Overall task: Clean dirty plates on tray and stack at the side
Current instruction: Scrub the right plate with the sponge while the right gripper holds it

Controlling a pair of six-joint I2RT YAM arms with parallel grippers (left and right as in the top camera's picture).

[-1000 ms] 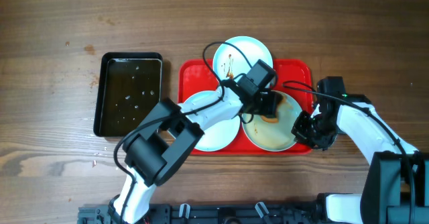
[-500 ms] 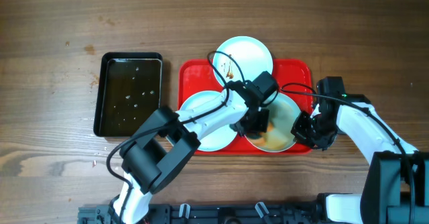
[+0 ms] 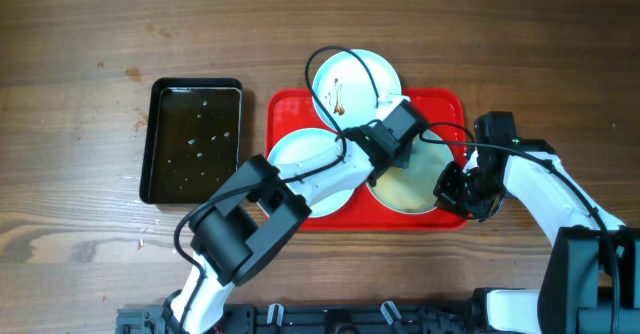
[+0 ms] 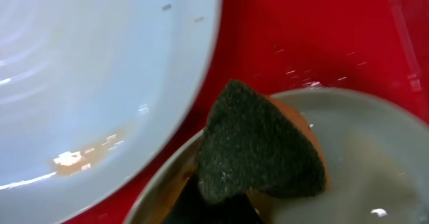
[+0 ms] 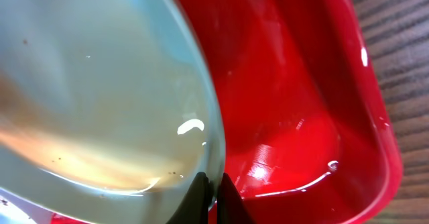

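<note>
Wooden table, bearing the red tray right of centre and, close by to its left, a black pan of dark speckled liquid. Three plates on the tray: far plate, brown-smeared, overhanging the far rim; left plate, at the near left; right plate, at the near right, filmed pale brown, just beside the left plate. Dark scouring sponge, orange-backed, clamped in the left gripper on the right plate's far-left edge; right gripper, jaws narrow, pinching that plate's right rim.
</note>
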